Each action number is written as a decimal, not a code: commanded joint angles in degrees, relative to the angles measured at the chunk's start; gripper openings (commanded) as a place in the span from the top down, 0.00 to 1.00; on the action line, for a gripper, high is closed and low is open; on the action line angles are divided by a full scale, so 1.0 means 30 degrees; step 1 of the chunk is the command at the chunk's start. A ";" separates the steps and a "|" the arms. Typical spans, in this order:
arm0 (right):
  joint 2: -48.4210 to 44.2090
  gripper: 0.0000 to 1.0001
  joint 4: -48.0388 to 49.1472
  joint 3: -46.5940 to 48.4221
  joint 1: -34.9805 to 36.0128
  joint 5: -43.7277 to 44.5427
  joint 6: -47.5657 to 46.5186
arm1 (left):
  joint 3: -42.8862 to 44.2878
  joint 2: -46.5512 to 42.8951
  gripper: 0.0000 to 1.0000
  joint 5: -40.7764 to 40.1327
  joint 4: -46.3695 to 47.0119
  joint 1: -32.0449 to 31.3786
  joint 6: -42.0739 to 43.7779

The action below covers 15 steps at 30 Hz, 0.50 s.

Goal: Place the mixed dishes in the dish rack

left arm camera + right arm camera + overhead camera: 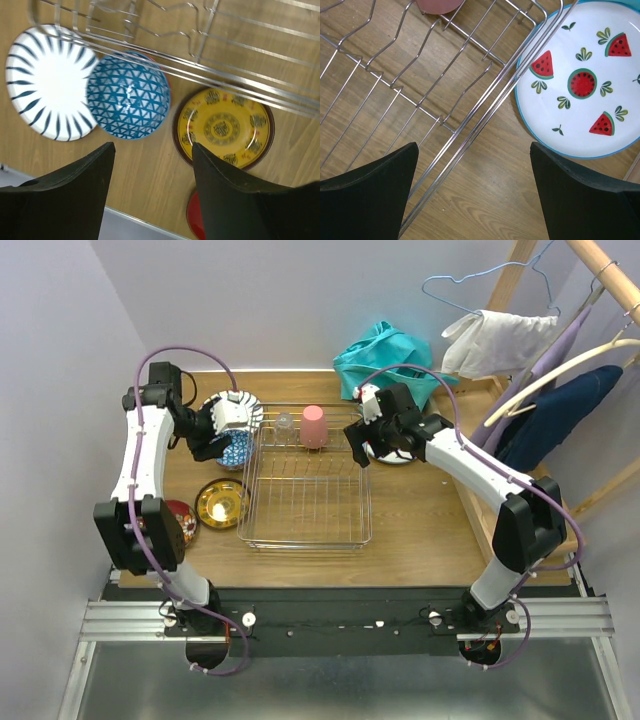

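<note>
Left hand [151, 147] fingers [75, 190] stand wide open, empty; the blue bowl [128, 95] lies just ahead. Descend, straddle its near edge, then close gently.

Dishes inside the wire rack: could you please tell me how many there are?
2: a pink cup and a clear glass, side by side at the far end of the dish rack.
</note>
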 commanded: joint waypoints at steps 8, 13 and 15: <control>-0.1436 0.00 0.0332 -0.1025 -0.0155 -0.1173 0.0666 | 0.1222 0.3985 0.49 -0.0037 -0.5391 -0.0556 0.6669; -0.1349 0.00 0.0508 -0.1115 -0.0155 -0.1173 0.0608 | 0.0580 0.4663 0.50 -0.0359 -0.3753 -0.0703 0.6141; -0.1232 0.00 0.0508 -0.1056 -0.0155 -0.1173 0.0520 | 0.0548 0.5043 0.50 -0.0477 -0.3369 -0.0703 0.6111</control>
